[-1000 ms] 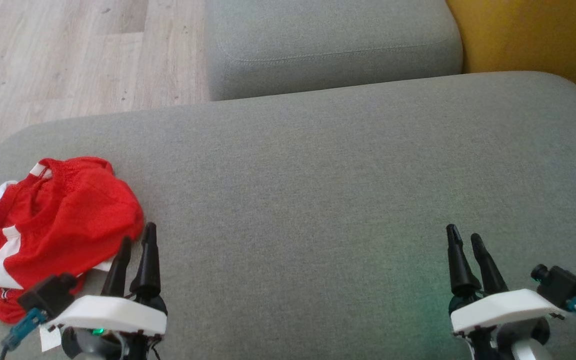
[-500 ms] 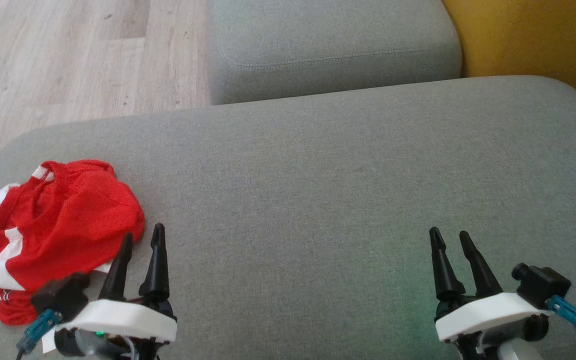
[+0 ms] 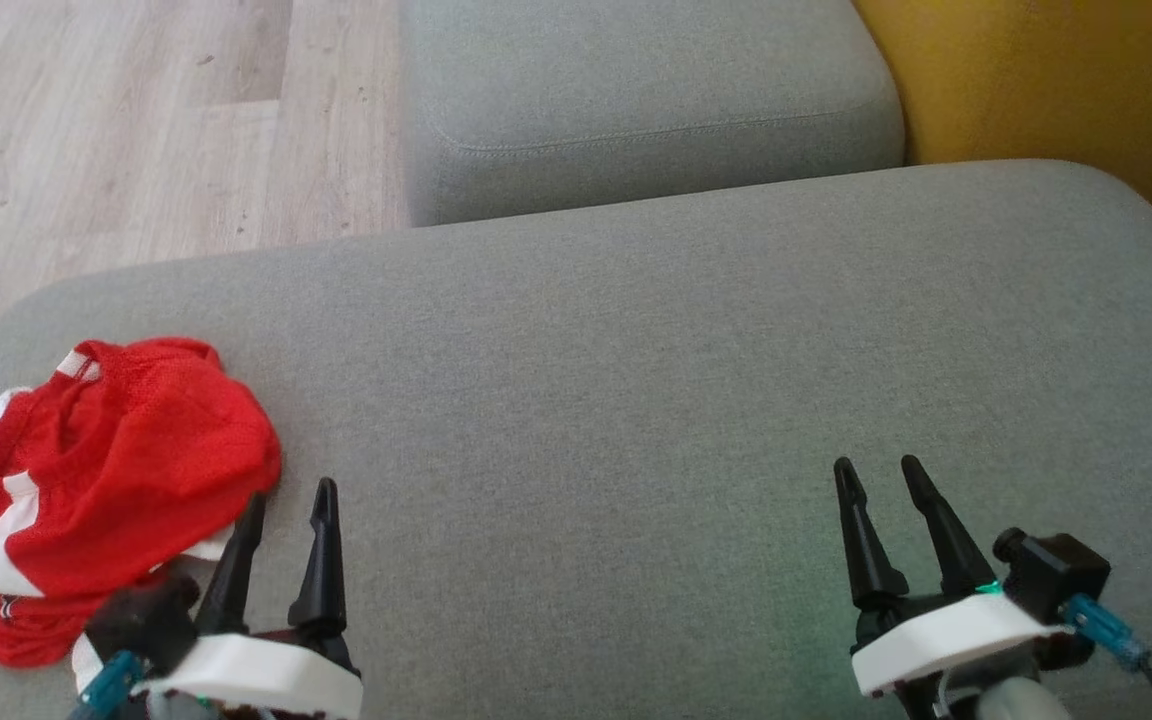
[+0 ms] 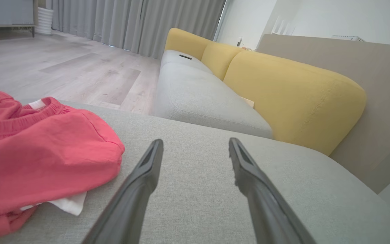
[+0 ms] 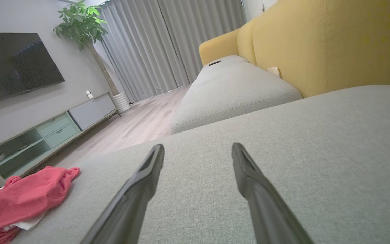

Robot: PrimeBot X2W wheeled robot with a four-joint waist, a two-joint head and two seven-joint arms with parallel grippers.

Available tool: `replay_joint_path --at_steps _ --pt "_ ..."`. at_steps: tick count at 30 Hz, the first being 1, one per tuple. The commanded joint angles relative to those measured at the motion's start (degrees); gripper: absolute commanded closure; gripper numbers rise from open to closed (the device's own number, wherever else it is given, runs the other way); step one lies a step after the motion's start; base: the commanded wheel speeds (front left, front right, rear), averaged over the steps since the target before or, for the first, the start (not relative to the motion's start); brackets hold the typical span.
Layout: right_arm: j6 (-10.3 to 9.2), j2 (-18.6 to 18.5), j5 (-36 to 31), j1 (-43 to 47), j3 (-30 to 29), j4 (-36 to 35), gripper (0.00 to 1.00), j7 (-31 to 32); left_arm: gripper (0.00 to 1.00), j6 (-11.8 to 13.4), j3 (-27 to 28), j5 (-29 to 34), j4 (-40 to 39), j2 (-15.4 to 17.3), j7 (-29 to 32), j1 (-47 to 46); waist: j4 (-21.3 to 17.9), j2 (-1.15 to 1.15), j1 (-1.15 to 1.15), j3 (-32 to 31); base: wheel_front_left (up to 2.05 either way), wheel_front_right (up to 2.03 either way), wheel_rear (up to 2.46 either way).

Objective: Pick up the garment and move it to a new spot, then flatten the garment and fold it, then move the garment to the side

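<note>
Lying crumpled at the near left of the broad grey fabric sofa seat (image 3: pixel 636 380), close to its rounded left edge: the red mesh garment with white stripes (image 3: pixel 106 480), bunched in a loose heap with a scrap of white hem poking out on the near right. Hovering just right of that heap with the left jaws spread wide and empty, and with one long dark finger (image 3: pixel 236 565) beside the red edge. Hanging well apart at the near right with the right jaws gaping too, gripping nothing. Judging by this, standing at the very first step, with the pick-up not yet begun. Calling for turning the left jaws toward the left and dipping onto the highest ridge of mesh, closing around a thick bunch of layers rather than pinching one slippery layer or the thin white hem. Stopping short of the upholstery while closing, avoiding snagging the seat fabric. Lifting clear before carrying toward the bare middle, away from the edge and the pale wooden floor (image 3: pixel 136 120) beyond. Risking, with a shallow bite, dropping or dragging half the cloth. Leaving the right jaws wide for helping with flattening.
</note>
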Motion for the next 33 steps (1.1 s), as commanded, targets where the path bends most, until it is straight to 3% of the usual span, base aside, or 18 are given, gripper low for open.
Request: replay_joint_path --at_steps 1,23,33 --pt "0.37 -0.6 -2.1 -2.0 1.4 -2.3 0.0 -1.1 0.0 0.3 1.6 2.2 -2.2 0.6 -1.1 -1.5 -0.1 0.0 0.0 -0.1 0.0 0.0 0.0" --pt "0.45 -0.5 -18.0 -1.2 3.5 -4.8 0.0 -4.8 0.0 0.6 -0.1 16.5 -4.9 0.8 -4.8 0.4 0.2 0.0 0.0 -0.7 0.0 0.0 0.0" --pt "0.45 -0.1 -18.3 -0.8 2.8 -4.9 0.0 -4.8 0.0 0.5 0.1 16.5 -4.6 0.8 -4.8 0.0 1.0 0.0 0.0 -0.3 0.0 0.0 0.0"
